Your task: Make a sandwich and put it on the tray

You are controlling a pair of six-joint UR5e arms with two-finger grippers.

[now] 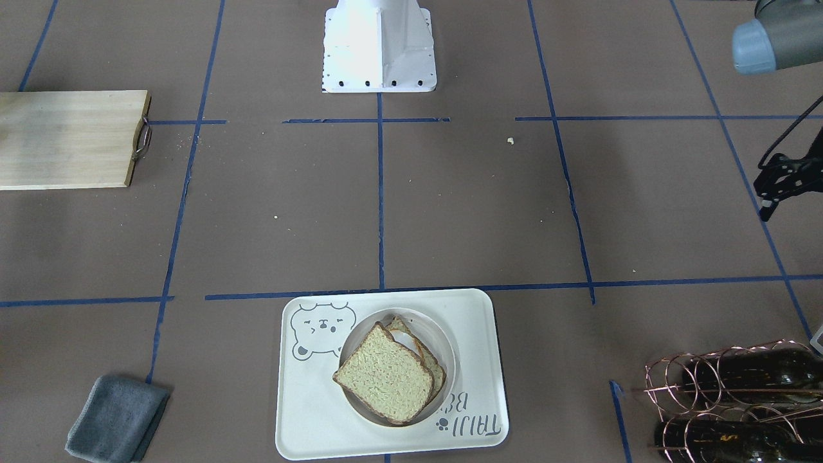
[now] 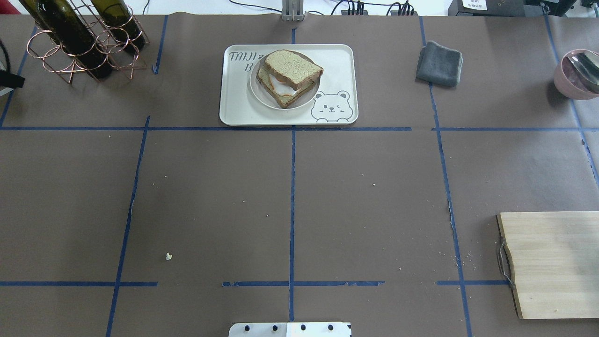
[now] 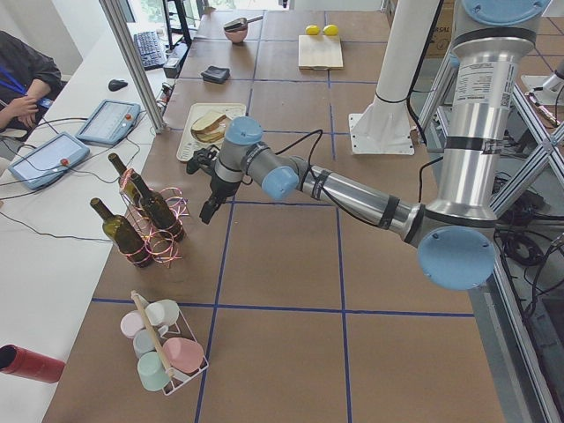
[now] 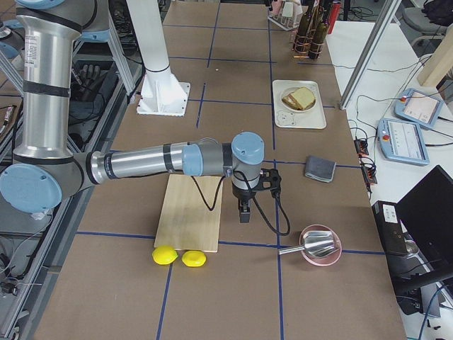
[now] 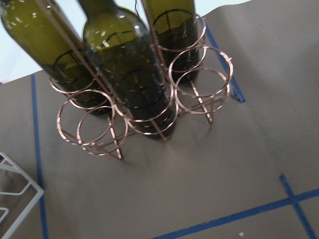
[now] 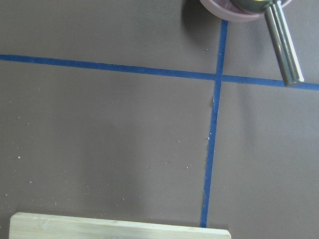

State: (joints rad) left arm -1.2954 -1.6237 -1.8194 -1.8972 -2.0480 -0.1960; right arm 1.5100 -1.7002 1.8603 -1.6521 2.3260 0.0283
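The sandwich (image 2: pixel 292 70) is two tan bread slices with dark crust, the top one skewed over the lower. The white egg (image 2: pixel 282 90) peeks out between them. It lies on a small round white dish on the cream tray (image 2: pixel 337 61) with the bear drawing, at the table's far middle. It also shows in the front view (image 1: pixel 386 379) on the tray (image 1: pixel 476 321). My left gripper (image 3: pixel 210 210) hangs near the bottle rack, far from the tray. My right gripper (image 4: pixel 244 214) hangs beside the wooden board. Both are open. Neither holds anything that I can see.
A copper rack with wine bottles (image 2: pixel 84 42) stands far left. A grey cloth (image 2: pixel 440 63) lies right of the tray. A pink bowl with a metal scoop (image 2: pixel 575 75) sits at the right edge. A wooden board (image 2: pixel 552 262) lies near right, with two lemons (image 4: pixel 177 256) by it.
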